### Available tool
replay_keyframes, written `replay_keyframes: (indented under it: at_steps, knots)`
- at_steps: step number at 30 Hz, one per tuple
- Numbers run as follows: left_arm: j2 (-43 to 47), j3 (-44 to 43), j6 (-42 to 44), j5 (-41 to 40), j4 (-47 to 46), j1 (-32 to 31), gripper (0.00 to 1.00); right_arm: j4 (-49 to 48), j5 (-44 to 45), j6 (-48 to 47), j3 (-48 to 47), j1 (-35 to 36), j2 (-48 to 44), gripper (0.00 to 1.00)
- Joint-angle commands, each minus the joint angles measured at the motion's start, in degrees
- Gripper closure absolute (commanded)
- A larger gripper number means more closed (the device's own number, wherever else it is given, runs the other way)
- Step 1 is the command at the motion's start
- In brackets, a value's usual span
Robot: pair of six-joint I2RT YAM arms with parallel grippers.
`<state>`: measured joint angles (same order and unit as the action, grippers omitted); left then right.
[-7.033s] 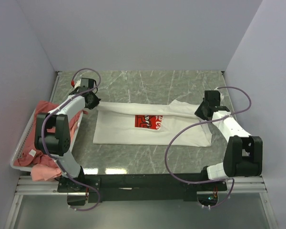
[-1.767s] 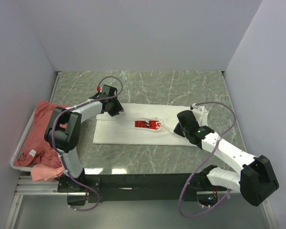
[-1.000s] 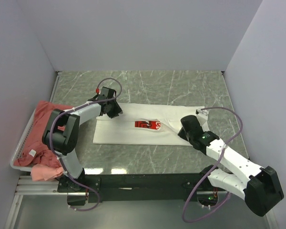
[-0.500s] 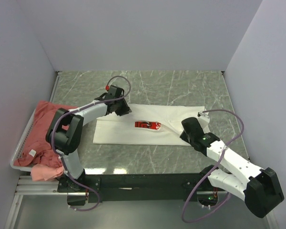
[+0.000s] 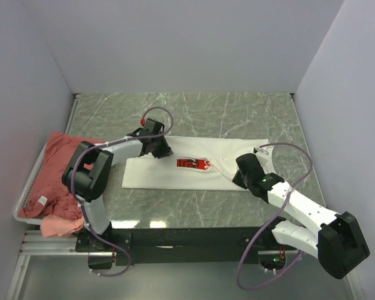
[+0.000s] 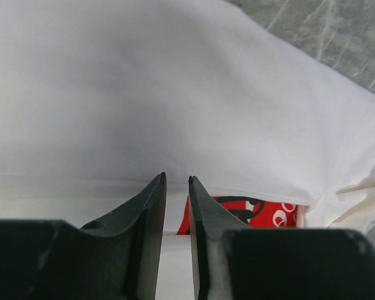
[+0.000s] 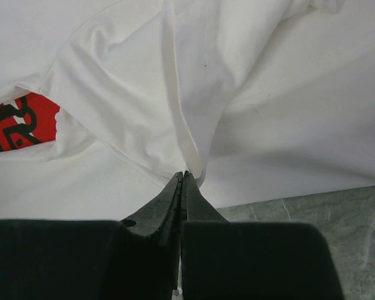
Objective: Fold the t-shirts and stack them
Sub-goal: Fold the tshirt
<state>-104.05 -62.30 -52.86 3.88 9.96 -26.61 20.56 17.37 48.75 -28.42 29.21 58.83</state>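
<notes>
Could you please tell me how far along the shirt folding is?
Done: the white t-shirt lies flat with its far edge folded over, partly covering the red print. In hand: the left gripper is narrowly open over that fold; the right gripper is shut at a crease near its right edge. Left: finishing this fold, then the pink t-shirts heaped in the basket.

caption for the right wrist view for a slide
Shut right gripper pinches a fold of the white cotton t-shirt near its red chest print

We're over a grey-green marbled desk (image 5: 237, 115), plain pale lavender walls (image 5: 175, 44) at nine, twelve and three o'clock.
</notes>
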Motion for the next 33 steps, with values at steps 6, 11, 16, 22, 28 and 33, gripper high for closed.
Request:
replay_keyframes:
  at_steps: [6,11,16,22,28,33]
  knots:
    - [1.6,4.1,-0.5,1.5,-3.4,-0.3,0.74,-3.0,-1.3,-1.1,-0.8,-0.3,1.2,0.99]
    - [3.3,6.7,-0.9,1.7,-4.4,-0.4,0.75,-4.0,-2.3,-1.4,-0.4,-0.2,2.0,0.98]
    - [5.0,6.4,-0.3,1.3,-4.2,-0.4,0.74,-6.1,-5.7,-3.1,-1.1,-0.2,2.2,0.79]
    - [7.5,2.8,2.8,1.6,-4.2,-2.0,0.60,2.7,-2.3,-5.6,-10.0,-0.6,-1.9,0.44]
    - [6.8,-2.9,7.7,0.0,-2.1,-10.2,0.49,6.3,-7.0,-11.3,-18.0,-15.5,-0.1,0.44]
    - [1.5,-10.1,13.1,-3.3,1.2,-19.7,0.48,7.6,-9.1,-14.8,-26.5,-23.0,10.3,0.45]
